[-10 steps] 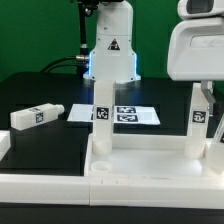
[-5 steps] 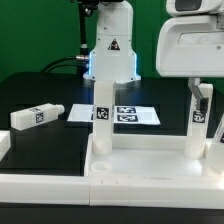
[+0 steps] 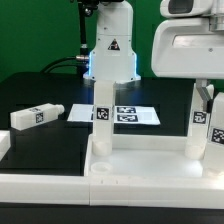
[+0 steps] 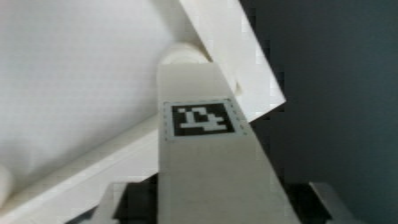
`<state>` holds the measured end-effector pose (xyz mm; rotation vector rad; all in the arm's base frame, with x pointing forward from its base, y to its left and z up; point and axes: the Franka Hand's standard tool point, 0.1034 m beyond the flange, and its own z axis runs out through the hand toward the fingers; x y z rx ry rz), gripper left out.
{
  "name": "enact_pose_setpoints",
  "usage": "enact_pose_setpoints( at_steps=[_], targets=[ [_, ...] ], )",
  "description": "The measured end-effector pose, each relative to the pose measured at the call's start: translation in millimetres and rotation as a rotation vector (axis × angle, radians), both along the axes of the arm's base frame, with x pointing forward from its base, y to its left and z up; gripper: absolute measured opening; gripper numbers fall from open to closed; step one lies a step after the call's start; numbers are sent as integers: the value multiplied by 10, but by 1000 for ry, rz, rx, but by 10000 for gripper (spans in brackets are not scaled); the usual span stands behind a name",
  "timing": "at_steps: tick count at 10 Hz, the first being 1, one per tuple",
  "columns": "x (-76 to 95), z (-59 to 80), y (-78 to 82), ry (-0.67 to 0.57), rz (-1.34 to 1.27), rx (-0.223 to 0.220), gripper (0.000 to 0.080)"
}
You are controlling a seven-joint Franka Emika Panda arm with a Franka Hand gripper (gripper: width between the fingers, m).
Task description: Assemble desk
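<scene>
The desk panel [image 3: 150,158] was smooth white plastic with a slight sheen. The leg [image 4: 210,150] was matt white plastic carrying a printed black-and-white tag [image 4: 201,117]. The table [image 3: 40,88], at 9 o'clock in the exterior view, was matt black. The marker board [image 3: 140,115] looked thin, matt, paper-like.

A plain green wall [image 3: 30,30] fills the backdrop, evenly lit and without windows. A thin dark cable [image 3: 79,40] hangs in front of it. Below lies a matte black counter [image 3: 40,88], its far edge meeting the wall. The marker board [image 3: 140,115] lies flat on the counter. The wrist view shows the same dark counter [image 4: 338,60].
</scene>
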<state>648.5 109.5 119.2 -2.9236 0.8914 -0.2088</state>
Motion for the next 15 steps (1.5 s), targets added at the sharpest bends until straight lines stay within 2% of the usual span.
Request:
enact_pose_setpoints(
  at_steps=[3, 6, 7, 8, 10, 12, 13, 14, 15],
  targets=[
    [-16, -17, -49, 4, -269, 35, 300],
    [-54, -31, -50, 31, -786, 130, 300],
    [-71, -37, -8, 49, -1004, 193, 300],
    [-74, -37, 27, 62, -1107, 225, 300],
    [-50, -32, 86, 87, -1259, 253, 300],
    [-52, -39, 84, 85, -1225, 247, 300],
    [-56, -34, 70, 78, -1129, 227, 390],
    [-67, -24, 60, 69, -960, 198, 530],
    [-95, -29, 81, 58, -738, 160, 611]
  ],
)
